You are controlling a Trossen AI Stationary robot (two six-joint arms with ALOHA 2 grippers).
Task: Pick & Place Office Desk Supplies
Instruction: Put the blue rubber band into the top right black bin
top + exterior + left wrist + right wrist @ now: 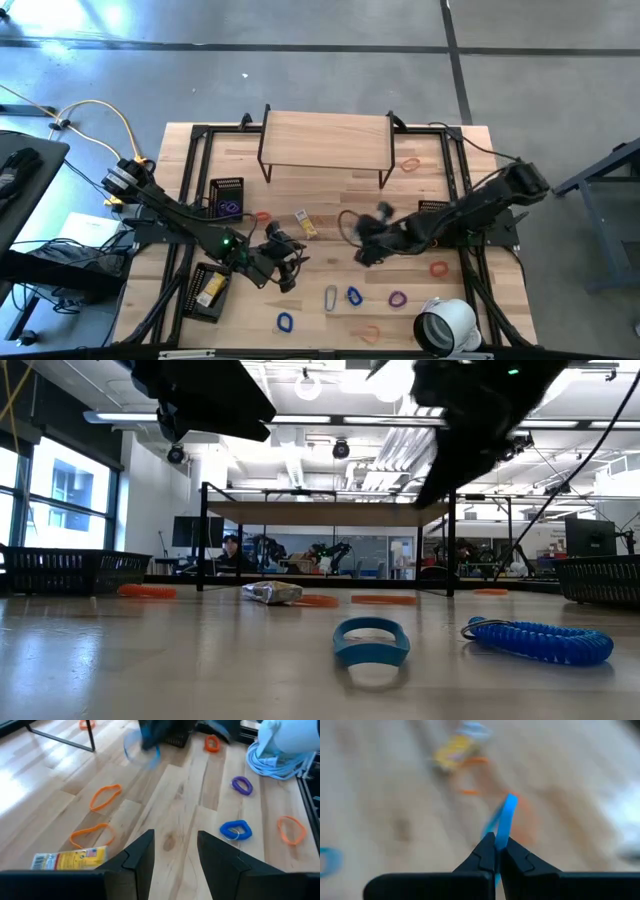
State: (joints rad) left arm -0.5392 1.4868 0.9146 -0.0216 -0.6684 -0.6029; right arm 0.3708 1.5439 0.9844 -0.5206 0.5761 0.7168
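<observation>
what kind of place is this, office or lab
Most likely a robotics lab or workshop: a wooden worktable on a concrete floor, exposed ceiling ducts and lights, and other robot rigs beyond the table.

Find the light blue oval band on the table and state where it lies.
In the high view, the light blue oval band lies on the wooden table near its front edge, just left of a blue loop and right of the left gripper.
</observation>
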